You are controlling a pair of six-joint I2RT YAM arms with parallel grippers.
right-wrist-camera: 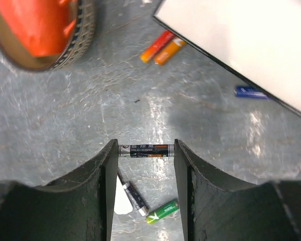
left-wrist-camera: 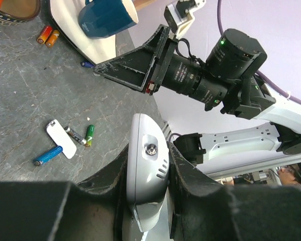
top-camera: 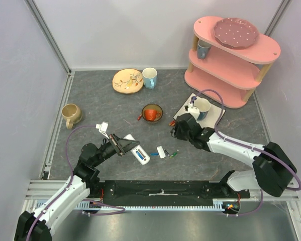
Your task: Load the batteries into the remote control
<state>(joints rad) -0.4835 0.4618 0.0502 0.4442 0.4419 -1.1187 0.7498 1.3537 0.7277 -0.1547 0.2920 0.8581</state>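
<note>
Left claw (left-wrist-camera: 147, 153) is clenched on the slim white plastic remote control (left-wrist-camera: 147, 173), a finger pressed to each long side, at the near left of the grey stone-look table (top-camera: 100, 95). Right claw (right-wrist-camera: 145, 148) is parted one battery's length. A dark grey cylindrical battery (right-wrist-camera: 145, 151) spans it end to end, touching both fingertips, so I call that grasped. I can't tell whether it's lifted.

Just nearer lie a second dark battery (right-wrist-camera: 132, 195), a green battery (right-wrist-camera: 163, 211) and a small white rounded cover piece (right-wrist-camera: 121, 202), bunched together, with a blue battery (left-wrist-camera: 47, 155) beside the cover.

Farther off, two orange batteries (right-wrist-camera: 163, 47) sit between the patterned bowl (right-wrist-camera: 85, 27) and the flat white board (right-wrist-camera: 240, 45). The board's edge runs along my far right, with another blue battery (right-wrist-camera: 251, 92) against it. Bare table shows between the bowl and the bunch.
</note>
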